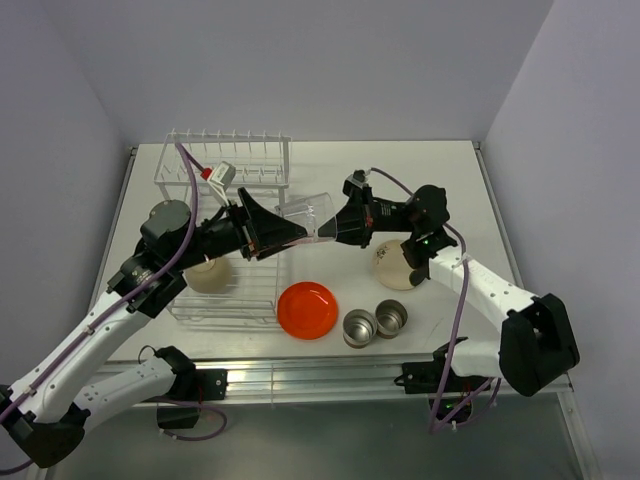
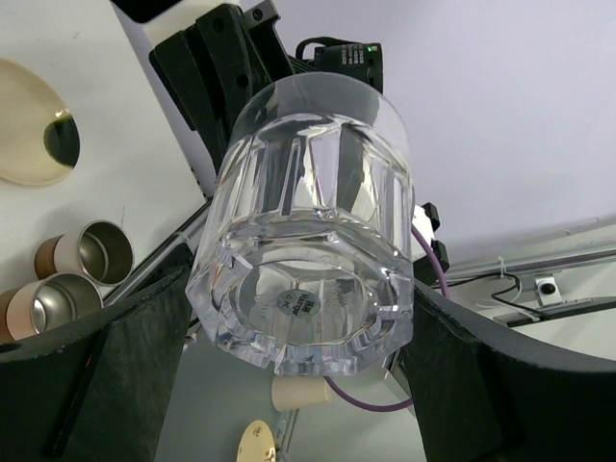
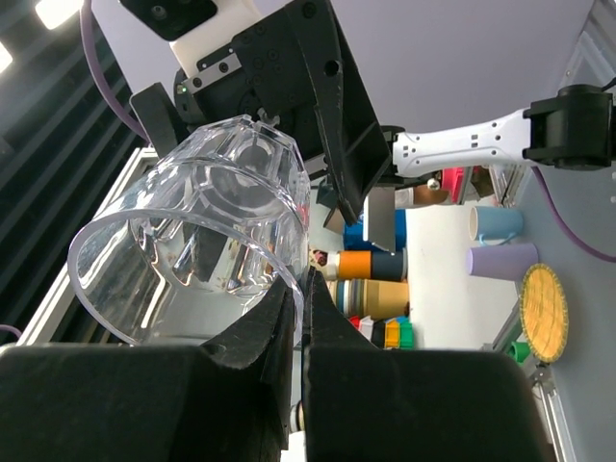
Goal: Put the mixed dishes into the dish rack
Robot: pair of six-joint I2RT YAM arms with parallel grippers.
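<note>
A clear glass (image 2: 303,221) is seen in the middle of the frame, its thick base turned toward the camera. It is flanked by the wide-set black jaws of the left gripper (image 2: 298,337) at lower left and lower right; contact cannot be told. The right gripper (image 2: 226,87) is partly hidden behind the rim at upper centre. On the white counter (image 2: 125,173), a cream plate (image 2: 24,125) is cut off at upper left, with two steel cups (image 2: 91,255) below it.

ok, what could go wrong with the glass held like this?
1. The right claw pinches only the rim of the clear glass, tilted in midair: it could pivot or slip.
2. The left claw stands open around its base; closing off-centre could knock it loose.
</note>
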